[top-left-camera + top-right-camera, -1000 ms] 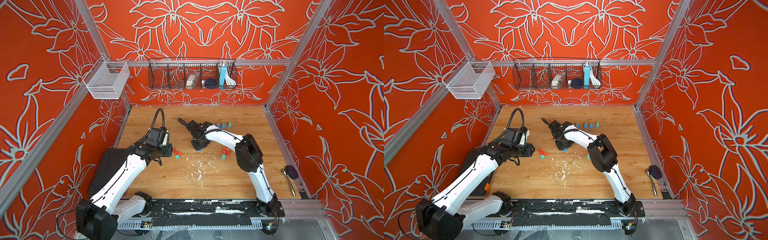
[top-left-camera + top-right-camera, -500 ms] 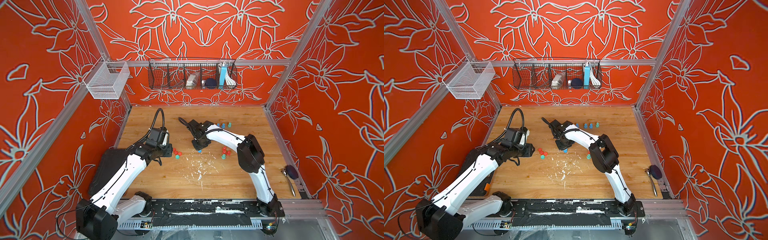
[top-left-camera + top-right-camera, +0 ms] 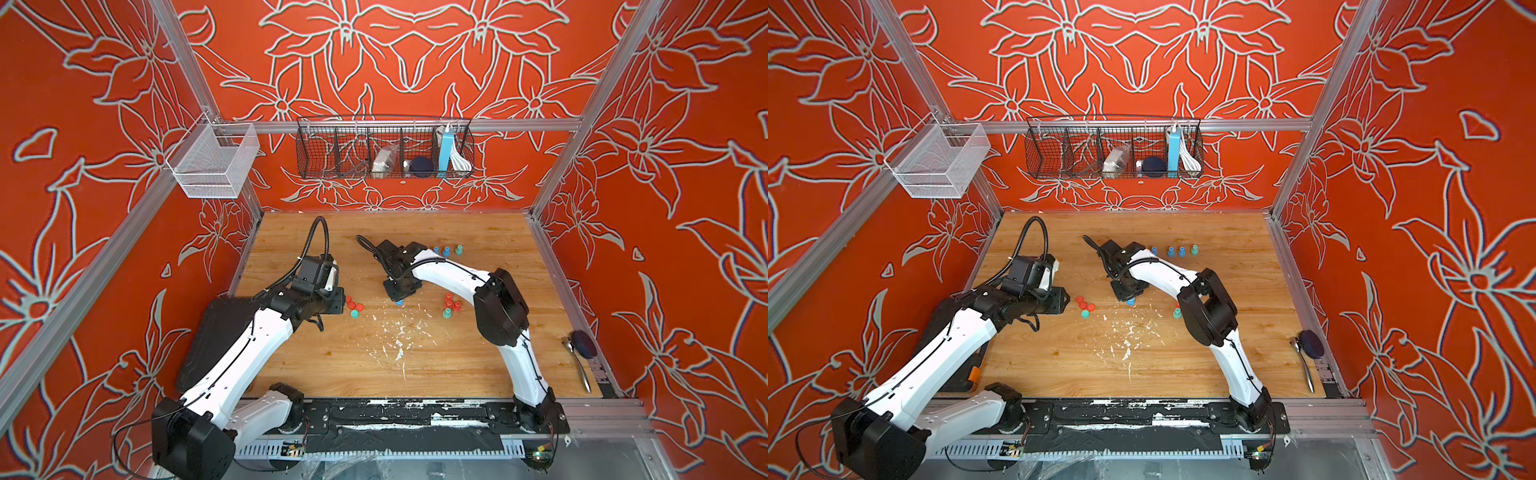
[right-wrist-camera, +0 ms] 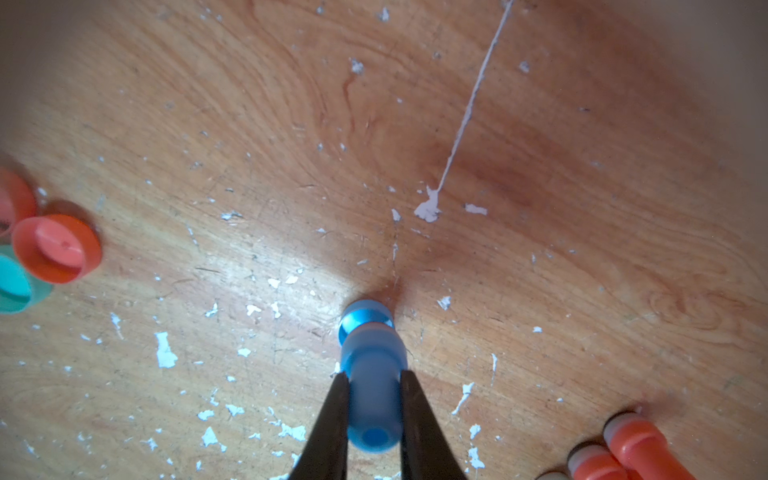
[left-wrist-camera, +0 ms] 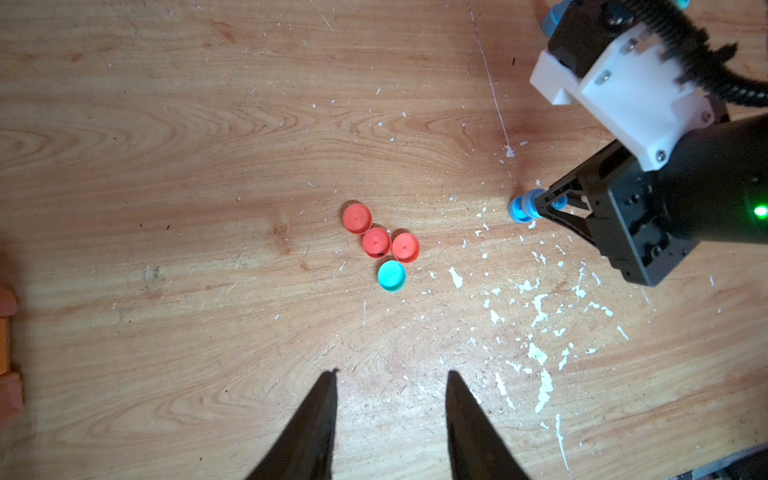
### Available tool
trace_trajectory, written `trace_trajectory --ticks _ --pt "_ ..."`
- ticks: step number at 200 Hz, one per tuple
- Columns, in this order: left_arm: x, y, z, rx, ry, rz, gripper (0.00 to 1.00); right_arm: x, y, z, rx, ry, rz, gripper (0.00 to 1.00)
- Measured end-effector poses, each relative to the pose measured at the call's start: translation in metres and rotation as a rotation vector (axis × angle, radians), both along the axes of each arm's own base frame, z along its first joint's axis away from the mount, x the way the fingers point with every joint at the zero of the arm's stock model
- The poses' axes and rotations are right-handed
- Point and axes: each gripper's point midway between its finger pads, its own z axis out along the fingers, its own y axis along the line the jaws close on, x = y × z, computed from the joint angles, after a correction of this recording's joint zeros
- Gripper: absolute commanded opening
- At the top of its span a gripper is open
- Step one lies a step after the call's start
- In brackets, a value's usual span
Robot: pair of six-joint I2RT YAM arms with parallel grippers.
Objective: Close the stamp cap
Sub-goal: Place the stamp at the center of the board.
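Observation:
My right gripper [image 4: 372, 374] is shut on a blue stamp [image 4: 372, 399] that it holds just above the wooden table. The stamp's lower end is just above a shiny blue cap [image 4: 365, 321] resting on the wood. Both top views show only a bit of this blue stamp [image 3: 399, 302] [image 3: 1131, 301] under the right gripper [image 3: 400, 296]. My left gripper [image 5: 391, 372] is open and holds nothing. It hovers short of three loose red caps [image 5: 376, 242] and a teal cap [image 5: 391, 275]. In the left wrist view the blue stamp [image 5: 524, 208] is to the right of these caps.
Red stamps and a teal one [image 3: 451, 305] stand just right of the right gripper. A row of blue and teal stamps [image 3: 446, 250] lines the back. A spoon [image 3: 577, 365] lies at the right edge. Wire baskets [image 3: 384, 151] [image 3: 212, 162] hang on the walls.

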Motion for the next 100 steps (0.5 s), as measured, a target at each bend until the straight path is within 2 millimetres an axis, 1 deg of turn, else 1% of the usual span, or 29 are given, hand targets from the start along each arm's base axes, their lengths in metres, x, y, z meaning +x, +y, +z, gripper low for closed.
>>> trace_trajectory --ticks 100 --pt "0.0001 0.0005 0.0003 0.002 -0.002 0.002 0.43 -0.0028 0.0028 -0.0002 0.002 0.001 -0.001 0.08"
